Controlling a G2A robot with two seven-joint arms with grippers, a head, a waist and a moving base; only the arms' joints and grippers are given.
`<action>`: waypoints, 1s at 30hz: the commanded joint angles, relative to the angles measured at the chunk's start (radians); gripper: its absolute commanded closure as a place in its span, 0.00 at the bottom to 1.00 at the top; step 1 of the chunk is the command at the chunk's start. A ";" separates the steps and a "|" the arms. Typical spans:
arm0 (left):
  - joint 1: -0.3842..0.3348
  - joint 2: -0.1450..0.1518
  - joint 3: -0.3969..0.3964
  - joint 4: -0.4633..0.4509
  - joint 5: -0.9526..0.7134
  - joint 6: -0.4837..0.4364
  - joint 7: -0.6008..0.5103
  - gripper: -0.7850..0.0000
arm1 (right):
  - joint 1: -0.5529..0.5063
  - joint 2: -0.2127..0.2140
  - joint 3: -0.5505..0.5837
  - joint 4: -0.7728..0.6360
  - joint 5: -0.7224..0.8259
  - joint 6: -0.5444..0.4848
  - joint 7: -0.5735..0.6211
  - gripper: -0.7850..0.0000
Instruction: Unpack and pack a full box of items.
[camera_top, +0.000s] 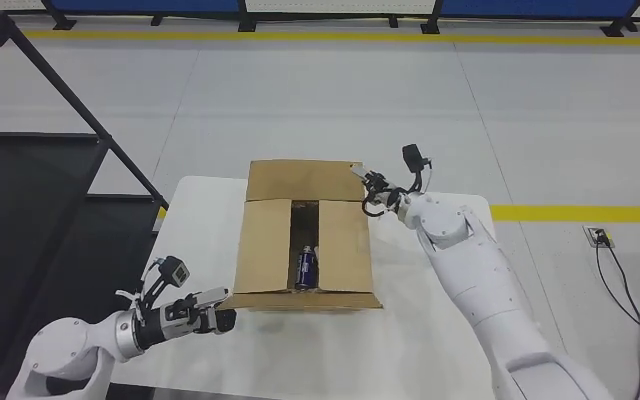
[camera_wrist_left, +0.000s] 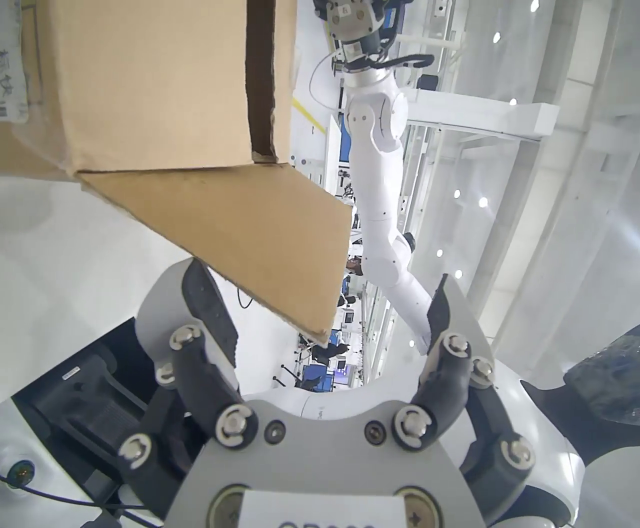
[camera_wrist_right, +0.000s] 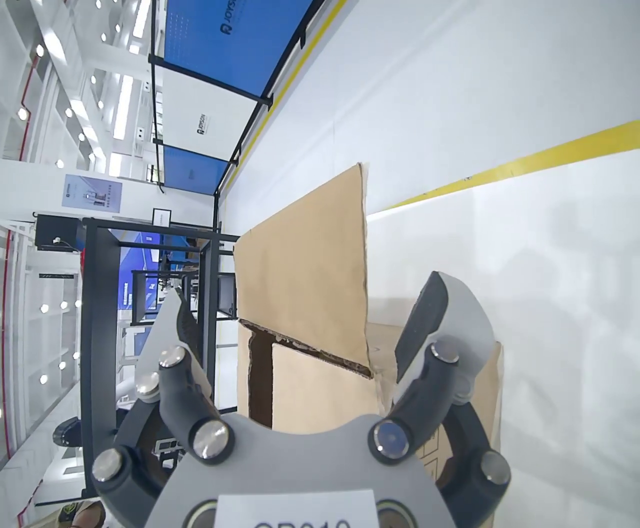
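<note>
A cardboard box (camera_top: 268, 250) sits in the middle of the white table (camera_top: 430, 330). Its 2 side flaps (camera_top: 345, 245) are folded in over the top, with a narrow gap between them. Through that gap a blue can (camera_top: 306, 267) shows inside the box, towards the near end. The far flap (camera_top: 300, 180) is raised and the near flap (camera_top: 305, 298) sticks out towards the robot.

The left gripper (camera_top: 222, 320) is low at the near left corner of the box, just beside the near flap. In its wrist view the jaws of the left gripper (camera_wrist_left: 317, 280) are spread wide and hold nothing. A corner of the near flap (camera_wrist_left: 240, 225) reaches in between the 2 fingers (camera_wrist_left: 205, 300), and I cannot tell if it touches either one. The box (camera_wrist_left: 150, 75) wall rises beyond it.

The right gripper (camera_top: 372, 185) is at the far right corner of the box, beside the far flap. Its wrist view shows the right gripper (camera_wrist_right: 305, 290) also released, its fingers (camera_wrist_right: 425, 310) wide apart. The far flap (camera_wrist_right: 310, 250) stands upright beyond the gap between them, apart from both pads, with the box (camera_wrist_right: 320, 395) top below it
</note>
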 joint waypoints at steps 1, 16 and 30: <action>0.001 0.000 0.000 -0.007 -0.011 0.010 0.027 0.00 | 0.023 -0.006 -0.006 0.051 0.019 -0.034 0.032 0.00; -0.010 0.000 0.011 -0.030 -0.033 0.041 0.249 0.00 | 0.104 -0.010 -0.003 0.224 0.074 -0.253 0.193 0.00; -0.007 0.003 0.028 -0.042 -0.010 0.034 0.352 0.00 | 0.092 0.012 0.074 0.231 0.246 -0.381 0.318 0.00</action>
